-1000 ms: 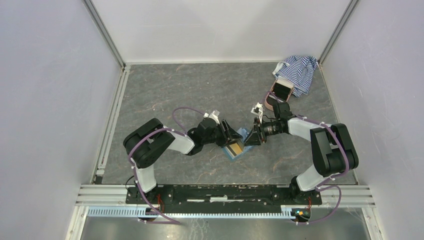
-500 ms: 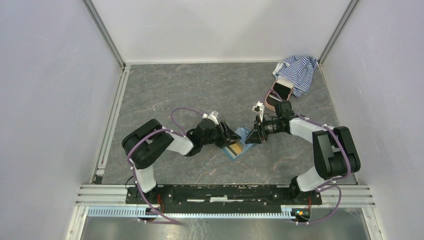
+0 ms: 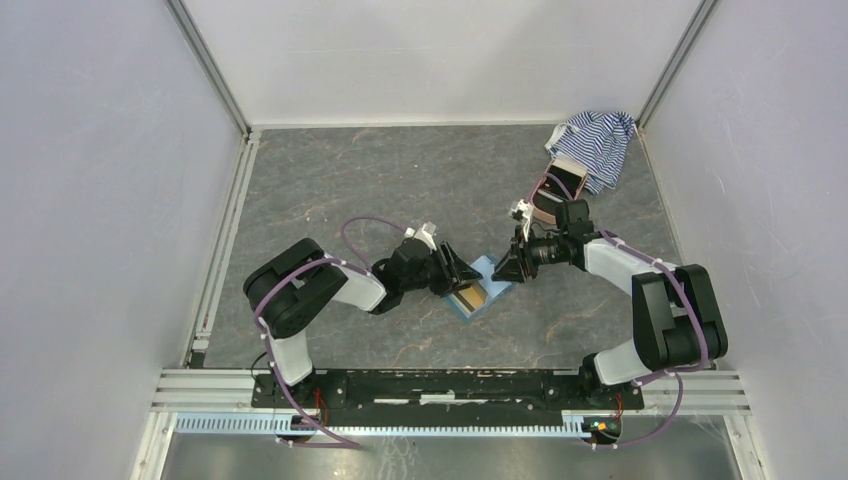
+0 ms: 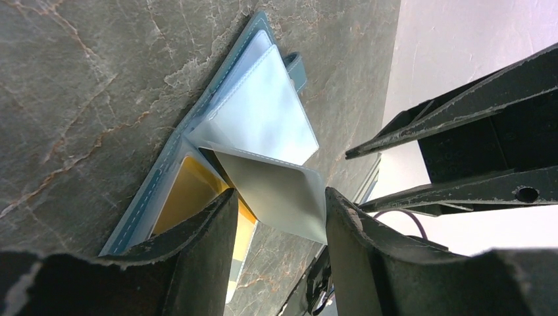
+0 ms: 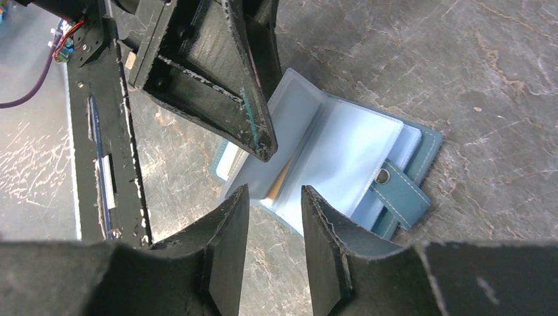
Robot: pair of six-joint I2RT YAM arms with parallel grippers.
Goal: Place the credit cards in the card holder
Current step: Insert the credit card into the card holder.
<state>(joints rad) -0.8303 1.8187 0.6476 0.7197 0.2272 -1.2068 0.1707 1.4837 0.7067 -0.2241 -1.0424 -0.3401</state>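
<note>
The teal card holder (image 3: 487, 283) lies open mid-table between both grippers, its clear sleeves fanned out. A tan-gold credit card (image 4: 186, 191) sits in its left pocket and shows in the top view as a gold patch (image 3: 467, 297). My left gripper (image 4: 279, 197) is open over the holder, and a raised sleeve page (image 4: 276, 187) stands between its fingers, brushing the right one. My right gripper (image 5: 275, 197) is open just above the holder's (image 5: 349, 148) near edge, gripping nothing. The snap tab (image 5: 400, 193) points right. A gold card edge (image 5: 281, 179) peeks between sleeves.
A pink case (image 3: 553, 187) and a blue-white striped cloth (image 3: 596, 140) lie at the back right corner. The left gripper's black finger (image 5: 217, 79) hangs close in front of the right wrist camera. White walls enclose the table on three sides.
My left gripper's jaws have narrowed slightly and edged toward the holder. The right gripper has drifted a little back. The holder stays put.
</note>
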